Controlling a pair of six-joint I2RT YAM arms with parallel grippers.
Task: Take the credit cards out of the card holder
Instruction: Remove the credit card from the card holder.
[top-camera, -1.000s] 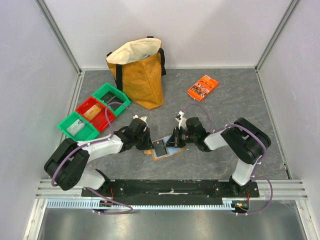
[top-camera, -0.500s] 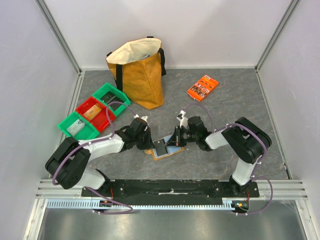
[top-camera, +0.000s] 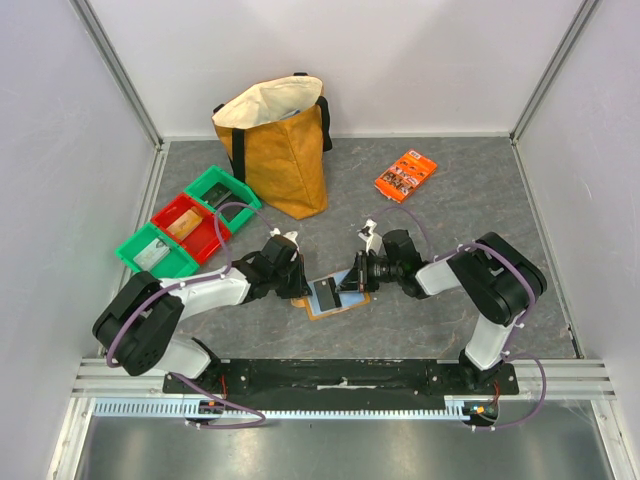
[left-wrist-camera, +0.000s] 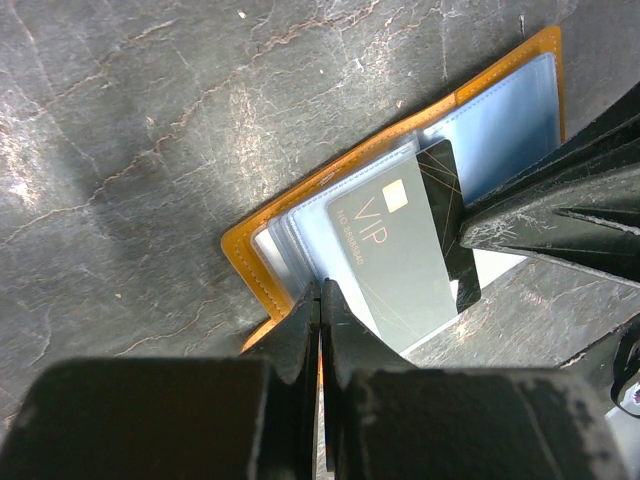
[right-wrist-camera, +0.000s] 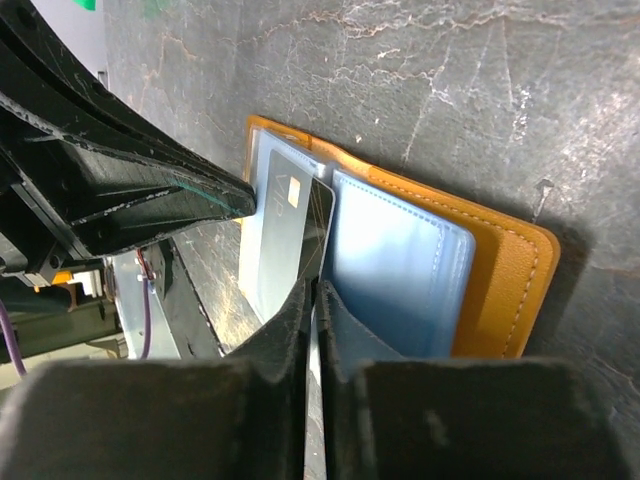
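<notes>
- The card holder (top-camera: 340, 305) lies open on the arms' side of the bag (top-camera: 280, 150), between both grippers.
- The left gripper (left-wrist-camera: 320, 300) is closed, tips on the holder's pocket edge. The right gripper (right-wrist-camera: 312, 295) is clamped on the cards (left-wrist-camera: 395, 250).
- The cards look light, stiff and slick, so pinch the exposed edge.
- Only the left wrist view shows the "VIP" lettering.

We see that the right hand (top-camera: 347, 285) has drawn back a little toward 3 o'clock. The grey card (top-camera: 326, 293) pinched in it has come along, so more of its face now shows over the card holder (top-camera: 320, 314). The left hand (top-camera: 300, 291), closed at the holder's edge, has crept slightly toward 4 o'clock across the counter (top-camera: 420, 310).
</notes>
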